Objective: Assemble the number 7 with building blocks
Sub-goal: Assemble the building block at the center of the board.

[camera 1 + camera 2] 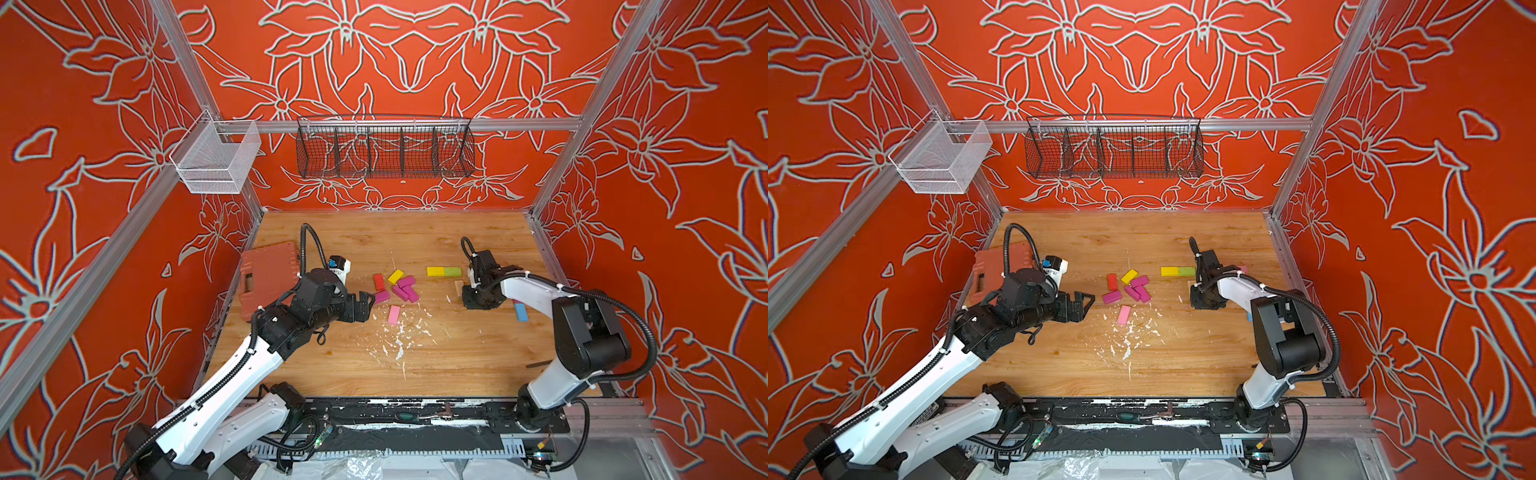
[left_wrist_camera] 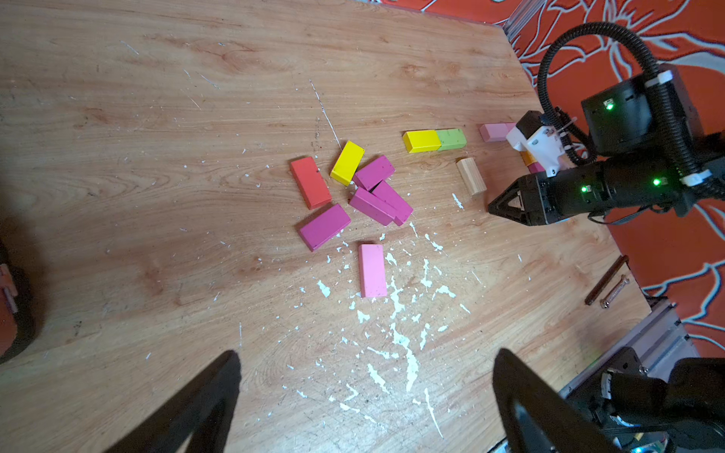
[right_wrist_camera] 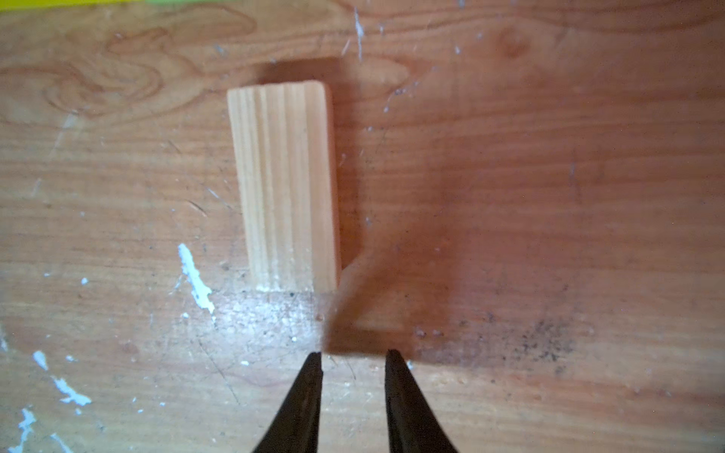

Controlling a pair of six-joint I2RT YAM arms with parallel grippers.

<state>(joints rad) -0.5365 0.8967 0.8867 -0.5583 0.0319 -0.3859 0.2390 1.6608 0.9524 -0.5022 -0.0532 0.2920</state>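
Wooden table seen from above, with two robot arms and small flat toy blocks. By count there are five magenta blocks, two yellow, two light pink, and one each of red, green, bare wood and blue. A bit of orange shows behind the right arm.

The start of the 7 is one yellow block and the green block, end to end in a row, at about 1 o'clock from the table's middle. The wood block lies at 5 o'clock of that row, apart from it.

The right gripper points down at the table. Its jaws are only narrowly apart with nothing between them. The wood block is just beside it at 9 o'clock, not touching. The blue block lies at its 4 o'clock, partly under the arm.

The left gripper hangs spread wide and empty. At its 3 o'clock, near the fingertips, is a loose pile: the red block, the other yellow block and four of the magentas. One pink block lies at 6 o'clock of the pile.
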